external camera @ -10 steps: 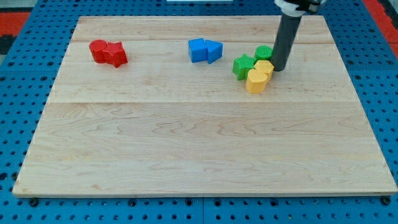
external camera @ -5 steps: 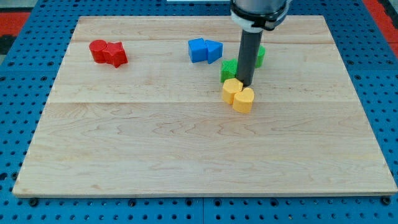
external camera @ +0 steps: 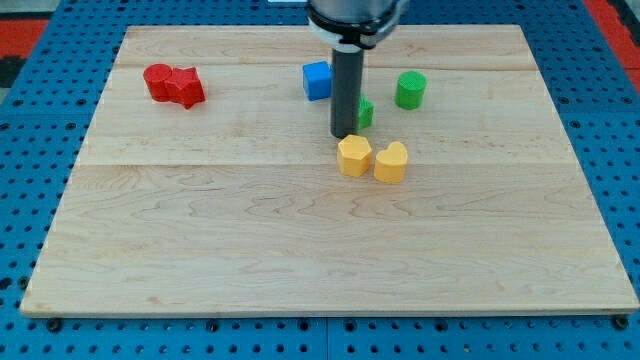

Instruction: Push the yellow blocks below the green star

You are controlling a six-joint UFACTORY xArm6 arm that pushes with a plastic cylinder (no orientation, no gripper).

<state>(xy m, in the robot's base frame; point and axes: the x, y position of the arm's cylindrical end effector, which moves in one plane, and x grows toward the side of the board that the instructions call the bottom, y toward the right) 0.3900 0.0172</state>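
Observation:
Two yellow blocks lie side by side at mid-board: a hexagonal one (external camera: 353,156) and a heart-like one (external camera: 391,162) to its right. The green star (external camera: 365,112) sits just above them, mostly hidden behind my rod. My tip (external camera: 344,134) rests just above the hexagonal yellow block, at the star's left edge. A green cylinder (external camera: 410,89) stands apart to the upper right.
A blue cube (external camera: 317,80) sits left of the rod; a second blue block beside it is hidden by the rod. Two red blocks (external camera: 173,84) lie together at the upper left. The wooden board (external camera: 300,250) lies on a blue pegboard.
My rod has swept left from the green cylinder's right side. The yellow blocks slid left and down with it; the green star also moved left, away from the cylinder.

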